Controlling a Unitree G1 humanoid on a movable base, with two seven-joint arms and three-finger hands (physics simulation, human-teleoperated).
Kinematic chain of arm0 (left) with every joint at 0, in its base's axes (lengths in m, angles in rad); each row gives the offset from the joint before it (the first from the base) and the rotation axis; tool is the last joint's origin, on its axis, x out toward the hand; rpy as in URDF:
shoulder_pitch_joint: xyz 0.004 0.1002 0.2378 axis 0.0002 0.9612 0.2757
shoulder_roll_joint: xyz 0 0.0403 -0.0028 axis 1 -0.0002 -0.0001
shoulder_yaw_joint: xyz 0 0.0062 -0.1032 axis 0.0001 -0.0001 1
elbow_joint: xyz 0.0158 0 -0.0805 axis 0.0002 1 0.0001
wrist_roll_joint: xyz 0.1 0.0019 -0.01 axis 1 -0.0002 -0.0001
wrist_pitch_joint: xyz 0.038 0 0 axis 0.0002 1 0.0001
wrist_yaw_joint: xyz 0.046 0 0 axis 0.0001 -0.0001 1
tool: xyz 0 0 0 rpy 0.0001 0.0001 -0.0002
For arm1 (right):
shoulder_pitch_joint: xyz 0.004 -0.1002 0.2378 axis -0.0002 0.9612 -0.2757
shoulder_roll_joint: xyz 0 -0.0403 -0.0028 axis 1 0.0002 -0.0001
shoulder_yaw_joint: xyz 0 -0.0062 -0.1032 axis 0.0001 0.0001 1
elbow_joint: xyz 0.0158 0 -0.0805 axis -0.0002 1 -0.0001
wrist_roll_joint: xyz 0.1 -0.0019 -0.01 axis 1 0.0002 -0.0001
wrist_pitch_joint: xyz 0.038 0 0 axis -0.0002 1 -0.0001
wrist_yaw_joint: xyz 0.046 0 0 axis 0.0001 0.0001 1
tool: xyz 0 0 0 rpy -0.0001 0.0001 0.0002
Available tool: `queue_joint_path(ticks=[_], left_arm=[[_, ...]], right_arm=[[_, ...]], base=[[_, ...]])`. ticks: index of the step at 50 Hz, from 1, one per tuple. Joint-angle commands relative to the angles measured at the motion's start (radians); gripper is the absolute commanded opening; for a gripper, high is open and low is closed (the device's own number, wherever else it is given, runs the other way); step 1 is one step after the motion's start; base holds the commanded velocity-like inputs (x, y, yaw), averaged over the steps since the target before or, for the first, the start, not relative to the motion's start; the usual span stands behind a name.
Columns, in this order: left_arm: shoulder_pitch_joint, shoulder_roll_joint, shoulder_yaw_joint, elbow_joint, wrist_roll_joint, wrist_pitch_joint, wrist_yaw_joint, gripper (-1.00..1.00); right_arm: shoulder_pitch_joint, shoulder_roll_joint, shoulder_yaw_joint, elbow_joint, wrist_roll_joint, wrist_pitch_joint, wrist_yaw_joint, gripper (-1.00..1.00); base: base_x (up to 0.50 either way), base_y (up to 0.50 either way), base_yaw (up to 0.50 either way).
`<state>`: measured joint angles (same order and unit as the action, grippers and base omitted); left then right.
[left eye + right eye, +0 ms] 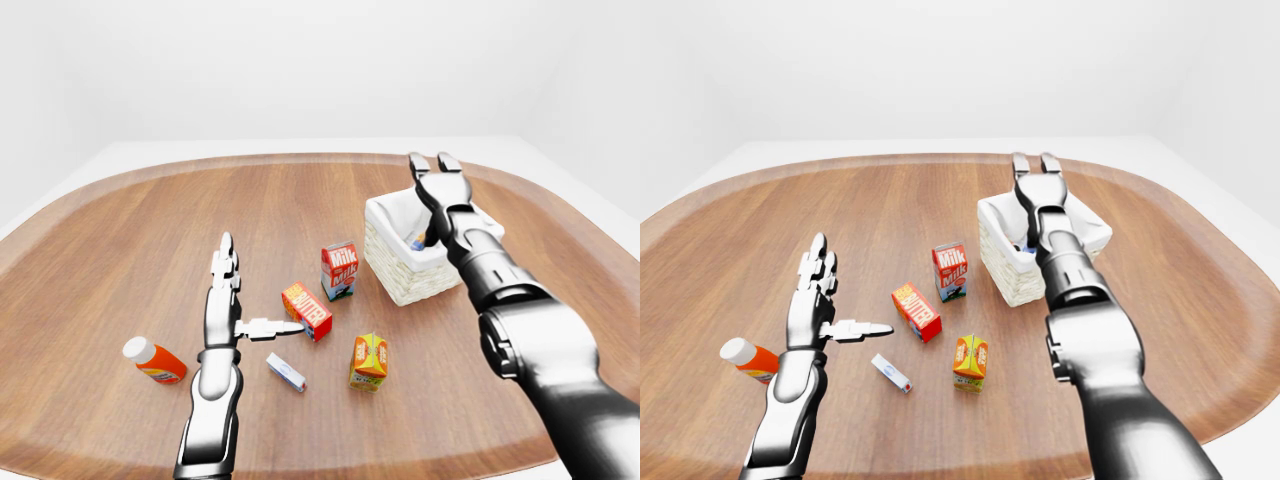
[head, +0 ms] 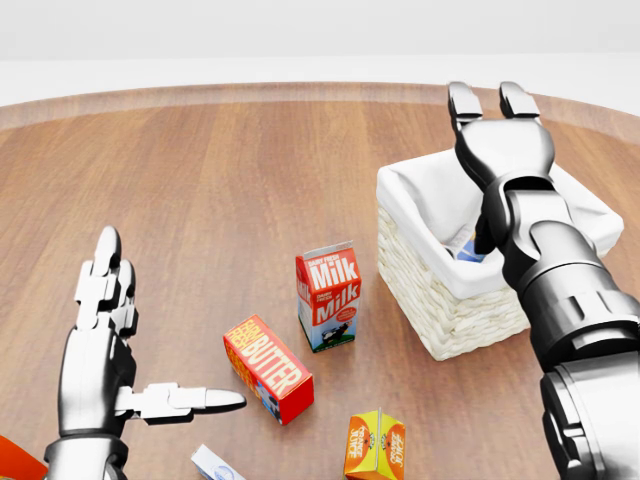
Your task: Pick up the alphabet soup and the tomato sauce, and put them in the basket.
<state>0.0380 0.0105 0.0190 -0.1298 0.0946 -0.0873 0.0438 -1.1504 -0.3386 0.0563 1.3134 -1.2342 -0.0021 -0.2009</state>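
— Wooden tabletop (image 1: 120,230) all round you, white walls beyond. Where's your right hand (image 2: 500,135)?

— Above the basket (image 2: 440,300), fingers spread, holding nothing. One can (image 2: 468,248) lies inside the basket, mostly hidden behind your forearm; you can't tell which can it is.

— And your left hand (image 2: 105,345)?

— Open flat, thumb out, beside the butter box (image 2: 267,367). The milk carton (image 2: 328,296) stands upright between butter and basket. No other can is in sight.

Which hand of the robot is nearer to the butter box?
Left. The left hand is open just left of the butter box; the right hand is far away, open above the basket.
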Motion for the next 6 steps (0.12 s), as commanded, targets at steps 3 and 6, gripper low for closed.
queue_joint_path(ticks=[3,6], left_arm=[[0.006,0.0,0.01,-0.018,-0.023,0.0,-0.007,1.0],[0.006,0.0,0.01,-0.018,-0.023,0.0,-0.008,1.0]], right_arm=[[-0.03,-0.019,-0.001,-0.017,-0.015,-0.001,0.022,1.0],[-0.041,-0.024,-0.002,-0.02,-0.017,-0.002,0.03,1.0]], base=[[0.0,0.0,0.0],[0.0,0.0,0.0]])
